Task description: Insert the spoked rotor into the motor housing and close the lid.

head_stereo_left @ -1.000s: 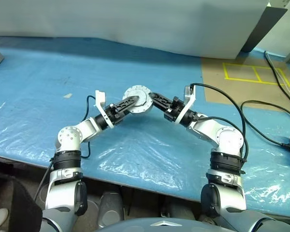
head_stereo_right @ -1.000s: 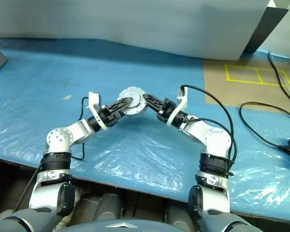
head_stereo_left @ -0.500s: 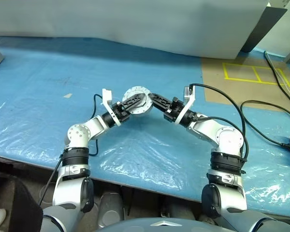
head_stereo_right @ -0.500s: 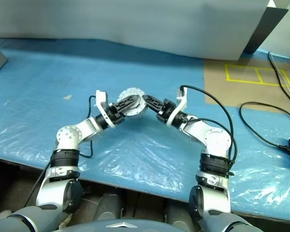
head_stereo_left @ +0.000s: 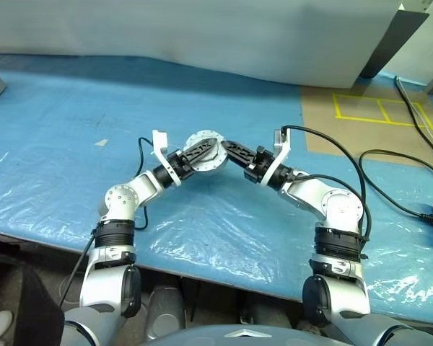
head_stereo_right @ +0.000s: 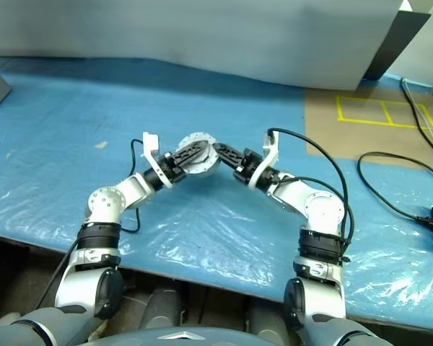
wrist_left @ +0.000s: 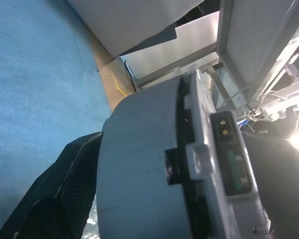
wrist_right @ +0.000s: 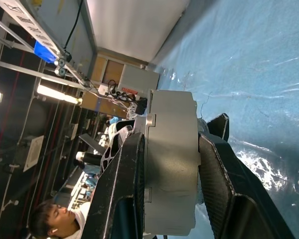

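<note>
Both arms meet over the middle of the desk (head_stereo_left: pixel 72 108), which is covered by a blue plastic sheet (head_stereo_left: pixel 224 223).

The housing (head_stereo_left: pixel 206 150) is held up off the desk between the two tools, its round face turned toward the head camera. The face shows small holes around its edge.

Right tool (head_stereo_left: pixel 225 146): closed part-way on the housing. In its wrist view, one black finger (wrist_right: pixel 120 189) lies against each flat side of the housing's grey body (wrist_right: pixel 170 164) — a firm two-sided grip.

Left tool (head_stereo_left: pixel 206 148): jaws spread wide around the housing from the other side. In its wrist view the housing wall (wrist_left: pixel 139 169) sits close against one textured finger (wrist_left: pixel 55 194). Whether it is actually gripping cannot be told — only that the fingers are wide apart and flank the housing.

A flange with a small connector (wrist_left: pixel 228 149) shows at one end of the housing. Whether this part is the lid cannot be told.

Off to the right lie a brown board with yellow tape (head_stereo_left: pixel 375 108) and black cables (head_stereo_left: pixel 404 194).
</note>
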